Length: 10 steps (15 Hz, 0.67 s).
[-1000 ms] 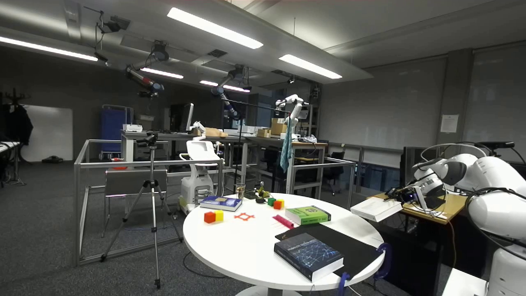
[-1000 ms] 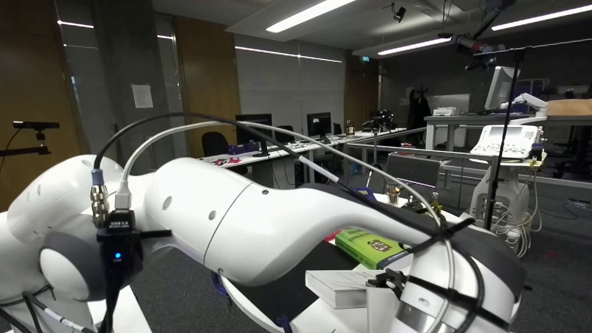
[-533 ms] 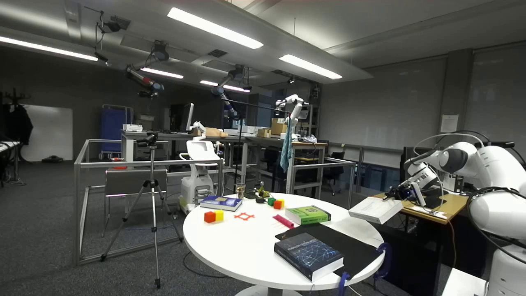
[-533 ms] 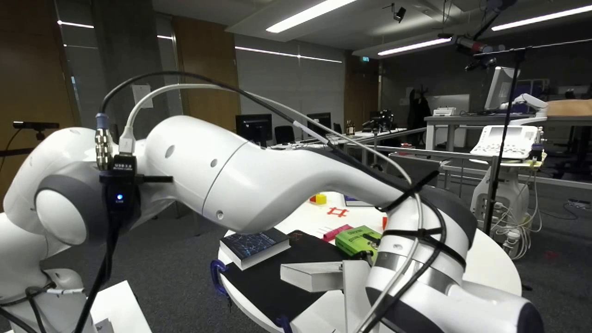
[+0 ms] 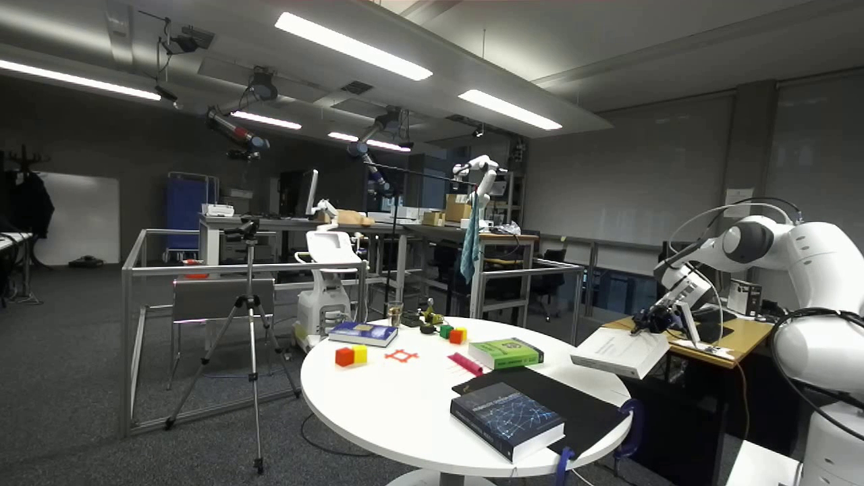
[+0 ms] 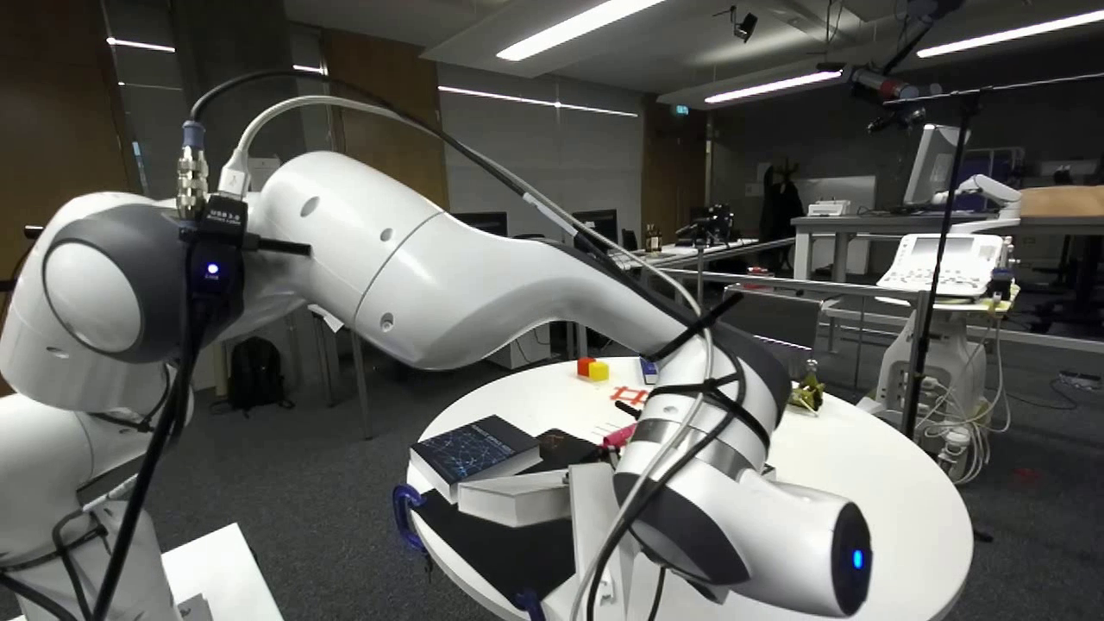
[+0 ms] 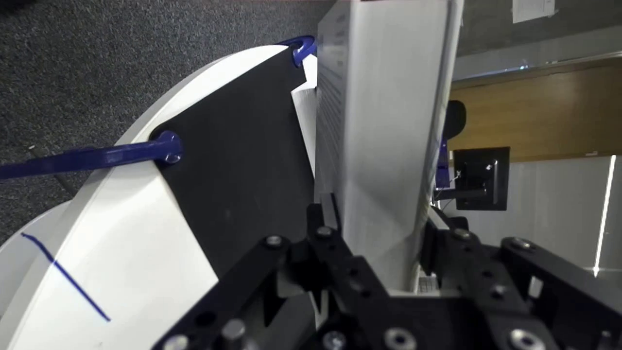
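Swinging toward ten o'clock in an exterior view, the thick white rectangular book (image 6: 517, 502) tilts more but stays clamped in the black metal end effector (image 7: 383, 215) (the carry looks secure), raised off the round white surface (image 6: 906, 509).

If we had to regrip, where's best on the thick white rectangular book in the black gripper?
Probably where the gripper clamps the book: across its thickness, one finger per cover. Come edge-on from the side of the white robot arm: the covers look flat and parallel, and, with the book tilted, the clamped edge faces the arm.
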Each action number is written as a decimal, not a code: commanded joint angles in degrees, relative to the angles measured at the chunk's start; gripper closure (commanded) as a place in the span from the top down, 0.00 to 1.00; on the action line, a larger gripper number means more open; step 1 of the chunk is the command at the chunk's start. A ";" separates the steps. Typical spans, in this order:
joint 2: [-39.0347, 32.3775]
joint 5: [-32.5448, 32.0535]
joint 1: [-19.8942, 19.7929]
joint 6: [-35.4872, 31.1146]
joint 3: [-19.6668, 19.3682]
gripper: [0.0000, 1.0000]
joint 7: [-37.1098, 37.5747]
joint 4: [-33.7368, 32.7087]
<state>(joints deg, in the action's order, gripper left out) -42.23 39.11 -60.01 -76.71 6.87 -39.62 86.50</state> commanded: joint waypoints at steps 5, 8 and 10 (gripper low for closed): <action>11.33 1.01 8.88 0.86 -6.83 0.16 -11.08 17.49; 12.09 1.82 12.04 0.98 -8.85 0.16 -13.24 19.95; 12.78 2.83 13.67 1.64 -9.65 0.16 -14.54 21.36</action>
<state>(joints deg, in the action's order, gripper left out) -35.23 39.11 -48.36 -77.65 -1.14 -51.27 102.64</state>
